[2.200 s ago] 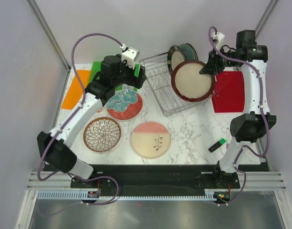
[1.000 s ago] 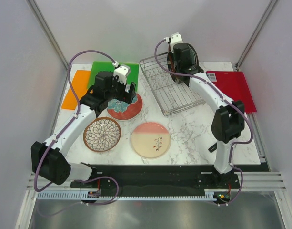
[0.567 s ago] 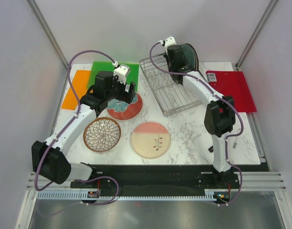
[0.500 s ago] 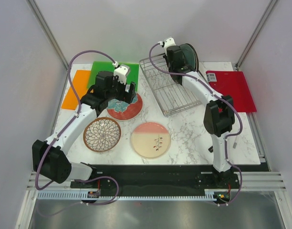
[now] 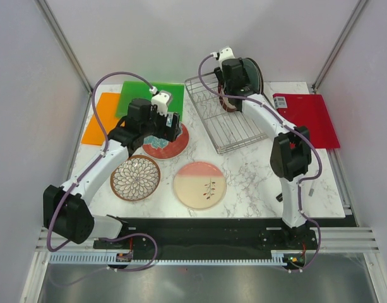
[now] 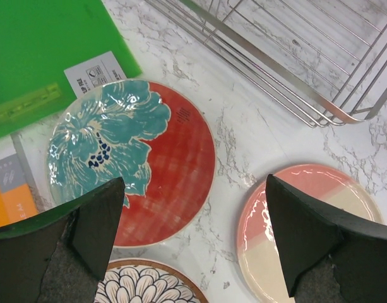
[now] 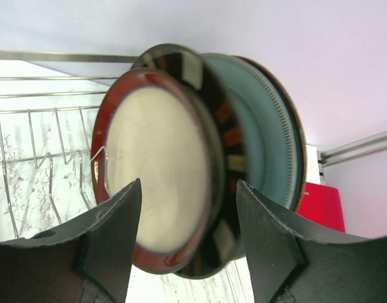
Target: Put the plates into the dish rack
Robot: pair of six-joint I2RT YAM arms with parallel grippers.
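The right gripper (image 7: 188,184) holds nothing, its dark fingers (image 7: 111,252) spread wide to either side of the cream plate with the maroon rim (image 7: 156,170) without touching it; that plate stands on edge at the far end of the dish rack (image 7: 41,136), close against a dark plate with a blocked rim (image 7: 213,120) and a teal plate (image 7: 266,136) behind it, the upright wires apparently taking its weight, which would explain why the fingers can stand off. Across the marble table (image 5: 256,170), the left gripper (image 6: 193,183) is likewise wide open and empty; its fingers (image 6: 86,227) hang above the red plate with teal flowers (image 6: 133,161), which lies flat just beside the green board (image 6: 41,50), seemingly placed to come down on its rim for a pick. Three plates lie flat on the table, short of the rack: the red one, glossy, with a big teal bloom over a faint check; the pink-cream plate with the sprig (image 5: 200,184), half rose and half cream; and the brown plate with white petals (image 5: 136,178), near the left arm. Lying flush on the stone, each offers little but a thin lip to grip, so the loading looks about half done; an orange board (image 5: 98,123) and a red board (image 5: 310,120) flank the scene.
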